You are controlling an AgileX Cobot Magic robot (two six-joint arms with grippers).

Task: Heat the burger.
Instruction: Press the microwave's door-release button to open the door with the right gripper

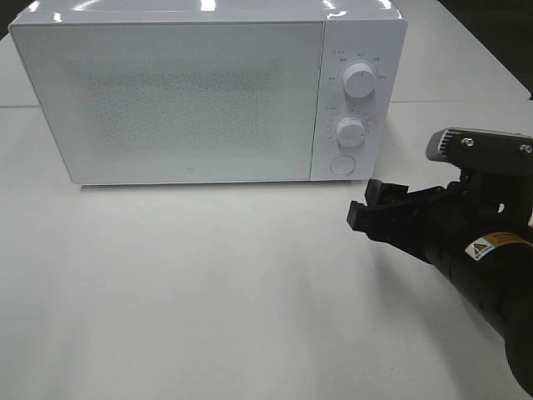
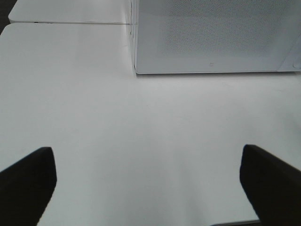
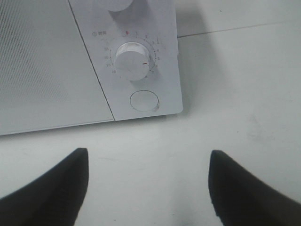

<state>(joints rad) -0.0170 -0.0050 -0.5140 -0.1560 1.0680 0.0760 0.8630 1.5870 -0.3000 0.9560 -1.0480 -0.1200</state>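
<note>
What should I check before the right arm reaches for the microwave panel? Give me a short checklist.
1. The microwave door is shut: ok.
2. Where the burger is: cannot tell; none in view, and the frosted door hides the inside.
3. The right gripper is open and empty: ok.
4. The left gripper is open, empty and apart from the door: ok.
5. Only bare table lies between the right gripper and the round button: ok.

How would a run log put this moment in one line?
microwave: door shut | burger: not seen | right fingers: open, empty, facing round button | left fingers: open, empty
</note>
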